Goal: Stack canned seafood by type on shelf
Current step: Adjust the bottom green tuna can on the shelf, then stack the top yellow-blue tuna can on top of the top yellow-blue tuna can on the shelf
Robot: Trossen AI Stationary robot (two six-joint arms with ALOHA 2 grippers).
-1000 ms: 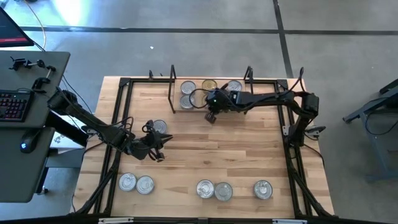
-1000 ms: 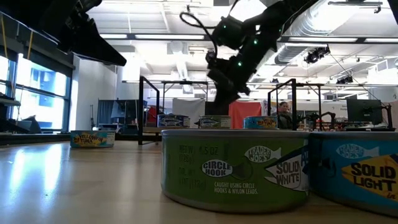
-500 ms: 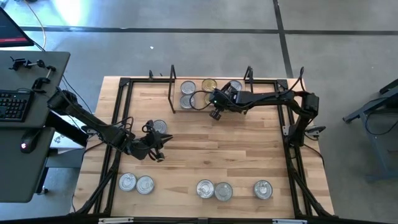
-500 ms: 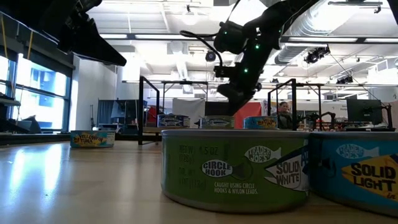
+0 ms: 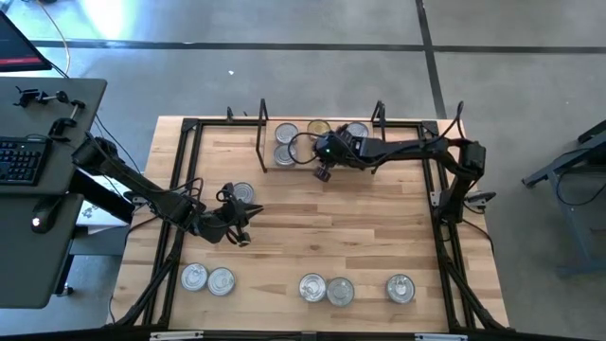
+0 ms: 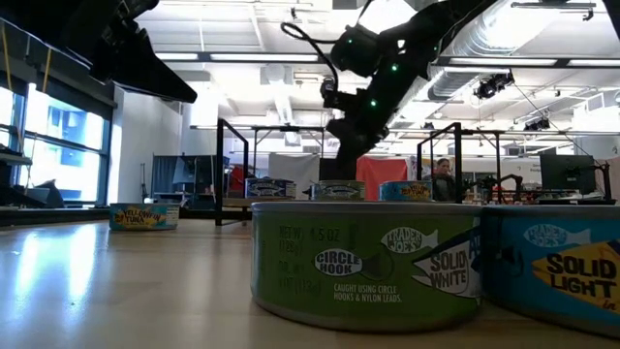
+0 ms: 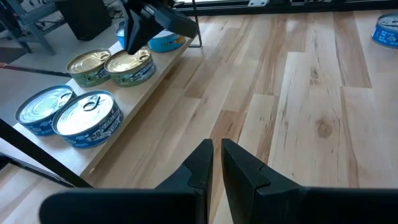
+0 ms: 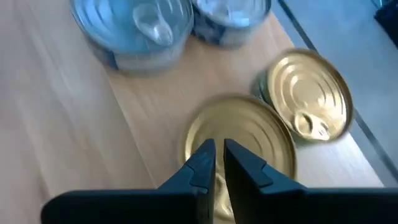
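The shelf (image 5: 269,143) stands at the table's far edge and carries several tins of canned seafood. Two blue silver-lidded tins (image 7: 87,116) sit at its left end, with gold-lidded tins (image 8: 309,94) beside them. My right gripper (image 8: 216,162) is shut and hangs over one gold lid (image 8: 249,134). In the low view it (image 6: 341,155) stands above the shelf's tins. My left gripper (image 5: 243,237) is shut over bare wood at mid-left, next to a lone tin (image 5: 243,192).
Several more tins stand along the table's near edge (image 5: 194,277) (image 5: 327,289) (image 5: 401,287). The low view shows a green tin (image 6: 366,274) and a blue one (image 6: 557,276) up close. Black wire uprights (image 5: 262,133) (image 5: 379,118) flank the shelf. Bare wood (image 5: 360,218) lies in the middle.
My right gripper has swung a little toward the table's right edge and back again above the shelf's tins, rolling at the wrist. It has stayed shut. The tins have kept their places.
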